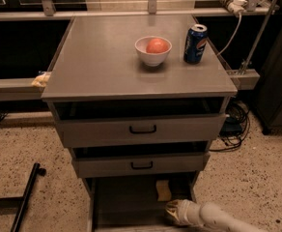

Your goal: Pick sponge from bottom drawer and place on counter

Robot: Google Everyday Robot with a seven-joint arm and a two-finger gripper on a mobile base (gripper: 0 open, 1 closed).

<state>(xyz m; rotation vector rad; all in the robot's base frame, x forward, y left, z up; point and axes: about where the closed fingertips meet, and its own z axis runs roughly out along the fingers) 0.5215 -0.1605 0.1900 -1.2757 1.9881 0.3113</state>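
The sponge [163,191], a small pale-yellow block, lies in the open bottom drawer [126,202], at its right side near the back. My gripper [173,211] is low in that drawer, just in front of and slightly right of the sponge, on a white arm that comes in from the lower right. It looks apart from the sponge. The counter [102,62] is the flat grey top of the cabinet, above the two upper drawers.
A white bowl [152,50] holding a reddish fruit and a blue soda can [195,43] stand on the counter's far right. A ragged yellowish wad [41,79] sits on the left rail. A black bar [27,195] lies on the floor at left. Cables [235,124] hang at right.
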